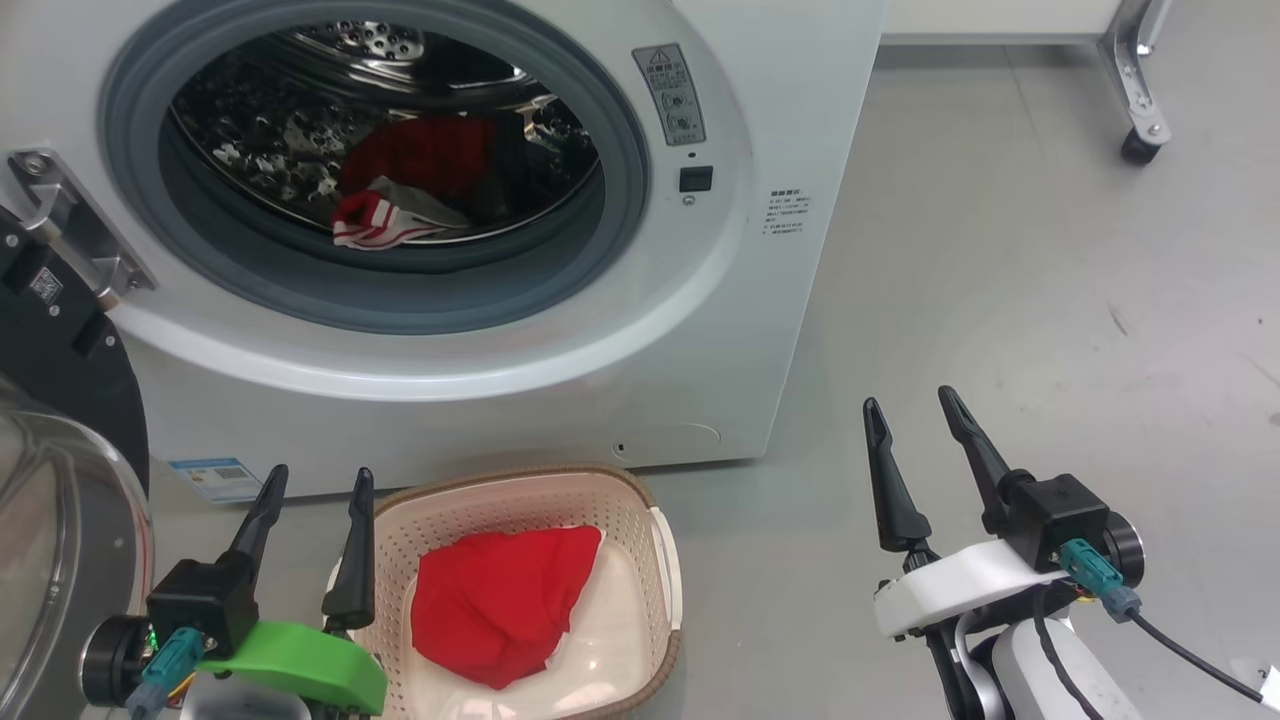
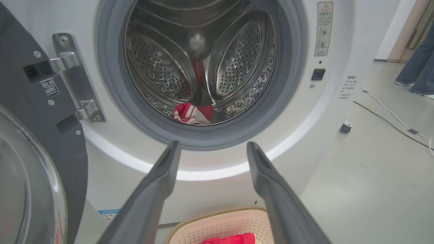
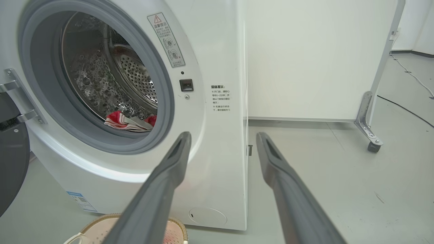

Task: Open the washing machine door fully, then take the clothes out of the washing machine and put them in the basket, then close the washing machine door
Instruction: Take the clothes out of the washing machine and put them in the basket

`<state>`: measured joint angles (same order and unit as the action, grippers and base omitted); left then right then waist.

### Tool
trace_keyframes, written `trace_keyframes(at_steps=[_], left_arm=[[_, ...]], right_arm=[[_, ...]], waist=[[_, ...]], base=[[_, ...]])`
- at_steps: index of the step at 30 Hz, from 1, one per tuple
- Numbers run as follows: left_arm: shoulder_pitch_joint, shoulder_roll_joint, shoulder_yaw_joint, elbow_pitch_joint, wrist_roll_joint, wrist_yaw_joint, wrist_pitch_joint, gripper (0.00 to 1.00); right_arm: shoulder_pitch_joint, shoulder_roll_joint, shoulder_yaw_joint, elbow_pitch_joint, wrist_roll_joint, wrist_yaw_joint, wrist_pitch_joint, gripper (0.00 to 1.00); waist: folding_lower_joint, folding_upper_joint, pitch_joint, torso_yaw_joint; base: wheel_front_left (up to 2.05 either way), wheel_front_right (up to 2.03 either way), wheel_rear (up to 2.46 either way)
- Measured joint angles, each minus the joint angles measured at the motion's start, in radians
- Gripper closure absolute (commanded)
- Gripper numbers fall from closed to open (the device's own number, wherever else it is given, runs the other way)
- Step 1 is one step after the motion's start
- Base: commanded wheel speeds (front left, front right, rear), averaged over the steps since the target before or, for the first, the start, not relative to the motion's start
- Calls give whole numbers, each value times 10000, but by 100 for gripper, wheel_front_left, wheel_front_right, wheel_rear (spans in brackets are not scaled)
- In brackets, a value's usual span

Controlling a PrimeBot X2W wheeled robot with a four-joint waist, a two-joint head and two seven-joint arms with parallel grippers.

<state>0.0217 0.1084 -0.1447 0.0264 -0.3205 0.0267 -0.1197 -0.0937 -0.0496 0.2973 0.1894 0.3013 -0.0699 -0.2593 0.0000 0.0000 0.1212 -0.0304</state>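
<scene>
Machine: I am facing the big white front-loading washing machine (image 1: 700, 330), its steel drum (image 1: 260, 130) showing.
Door: the round glossy black glass-bowled door (image 1: 60, 360) is hanging wide at my left.
Basket: the small cream perforated plastic basket (image 1: 620, 520) is sitting on the floor, holding one red garment (image 1: 500, 600).
Clothes: the red garment with striped trim (image 1: 385, 215) is lying near the drum's front lip. I am judging it light and limp, best pinched at a bunched fold.
Left fingers (image 1: 262, 515): spread wide, empty, beside the basket.
Right fingers (image 1: 885, 470): spread wide, empty, above the floor.
</scene>
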Motion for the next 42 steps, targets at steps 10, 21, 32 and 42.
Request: trace_keyframes(at_steps=[10, 21, 32, 42], left_arm=[[-1012, 48, 15, 169, -50, -29, 564, 0], [-3496, 270, -397, 1379, -198, -591, 2015, 0], [-5945, 1001, -176, 2334, -276, -773, 3482, 0], [-8079, 1534, 100, 3007, 77, -775, 3741, 0]], right_arm=[[-331, -2, 253, -481, -128, -27, 0, 0], [-1139, -10, 729, -959, -69, -42, 0, 0], [-1713, -25, 1068, -1283, 407, -217, 0, 0], [-2205, -44, 1499, -1455, 771, -311, 0, 0]], waist=[[1, 0, 928, -159], [2, 0, 2387, -628], [2, 0, 3632, -1269], [2, 0, 4531, -1834]], base=[[0, 0, 0], [0, 0, 0], [0, 0, 0], [0, 0, 0]])
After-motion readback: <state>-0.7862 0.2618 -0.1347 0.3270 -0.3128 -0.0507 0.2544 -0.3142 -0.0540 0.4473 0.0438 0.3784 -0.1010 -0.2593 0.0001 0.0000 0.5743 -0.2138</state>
